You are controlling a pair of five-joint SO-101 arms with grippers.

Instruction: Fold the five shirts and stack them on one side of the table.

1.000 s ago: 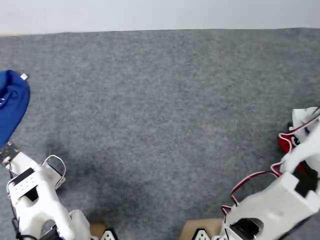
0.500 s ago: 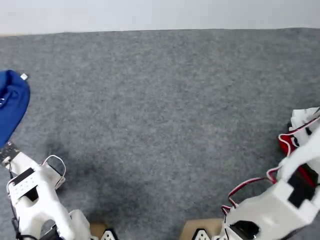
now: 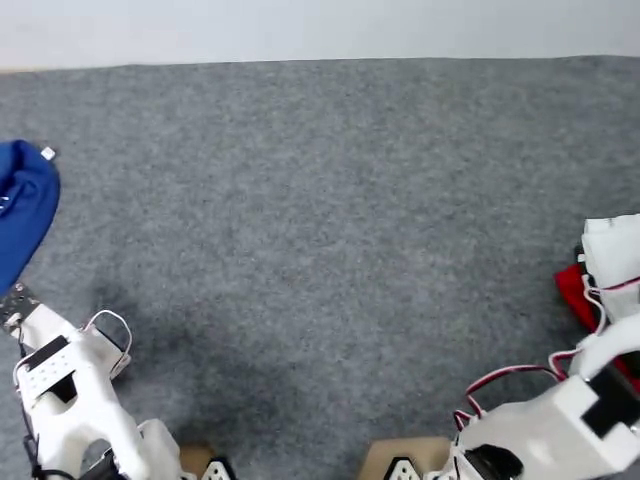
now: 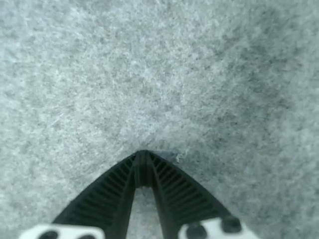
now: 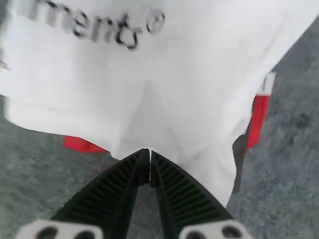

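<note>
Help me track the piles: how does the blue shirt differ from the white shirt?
The blue shirt lies at the high view's left edge, the white shirt at its right edge. The blue shirt rests directly on the grey mat; the white shirt lies over a red shirt. The white shirt carries dark print; the blue shirt shows a small white tag. Both are cut off by the picture's edge.

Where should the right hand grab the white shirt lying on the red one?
Probably the near hem of the white shirt, just ahead of the right hand, coming in low from the arm's side. That edge lies loose over the red shirt and the grey mat; the printed middle lies flat with nothing to pinch.
</note>
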